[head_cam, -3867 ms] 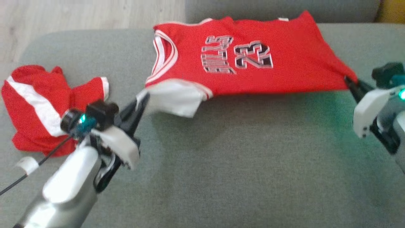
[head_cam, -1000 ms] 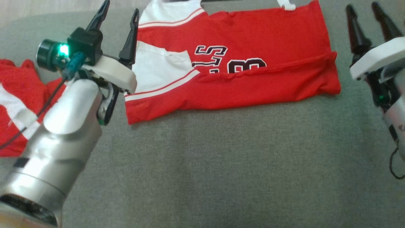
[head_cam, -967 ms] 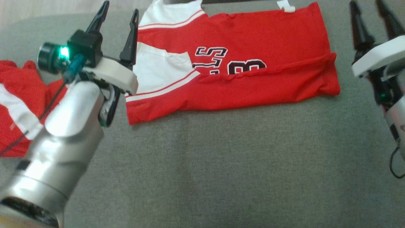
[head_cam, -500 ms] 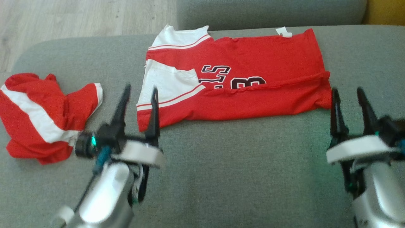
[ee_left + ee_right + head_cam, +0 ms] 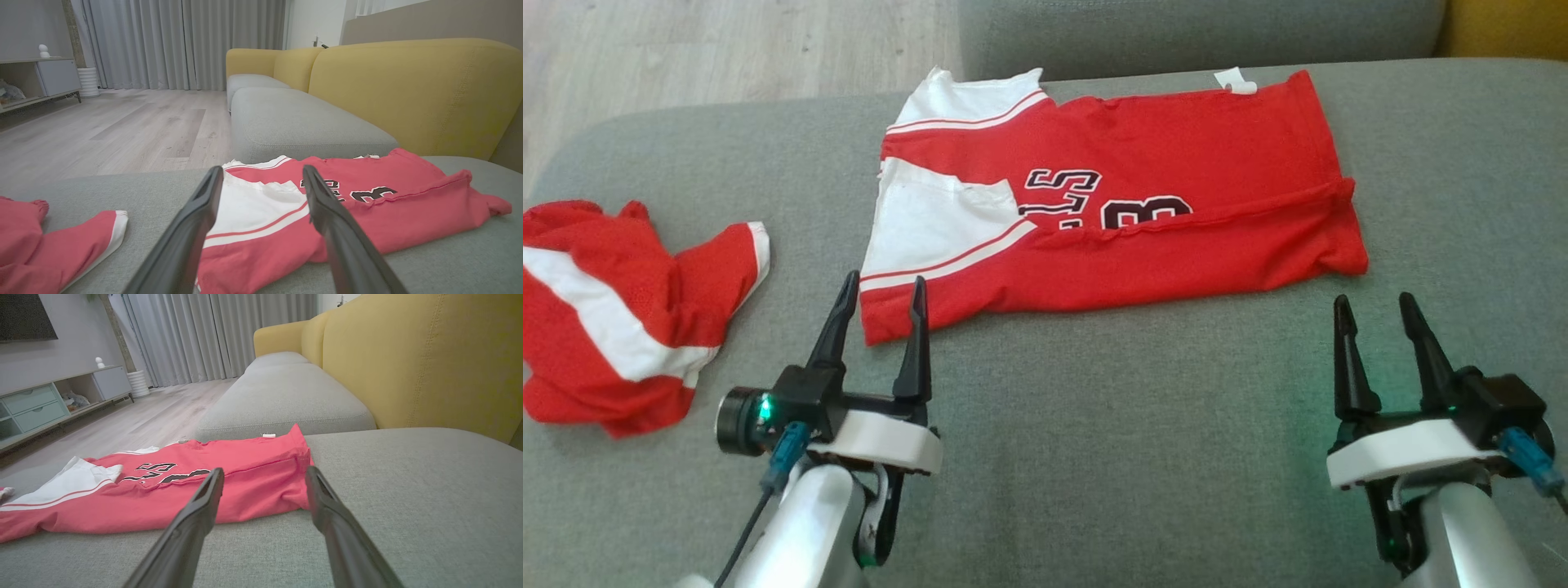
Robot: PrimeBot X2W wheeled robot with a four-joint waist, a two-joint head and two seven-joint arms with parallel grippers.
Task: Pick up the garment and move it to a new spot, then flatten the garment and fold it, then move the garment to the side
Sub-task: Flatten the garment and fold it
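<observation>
A red and white jersey (image 5: 1127, 220) with black lettering lies on the grey sofa cushion (image 5: 1111, 441), its near long edge folded over the front so only part of the print shows. My left gripper (image 5: 882, 294) stands open just in front of the jersey's near left corner, fingertips at its edge, nothing held. My right gripper (image 5: 1372, 310) is open too, a short way in front of the jersey's near right corner (image 5: 300, 498). In the left wrist view the jersey (image 5: 347, 204) spreads beyond my open fingers (image 5: 192, 228).
A second red garment with a white stripe (image 5: 613, 310) lies crumpled at the cushion's left end. Beyond the jersey is another grey cushion (image 5: 1201, 33), with a yellow backrest (image 5: 416, 90) on the right. Wooden floor (image 5: 711, 49) lies at far left.
Both grippers let go of the jersey after folding its near edge over, then drew back toward me and now stand open in front of it. The head camera has shifted.
</observation>
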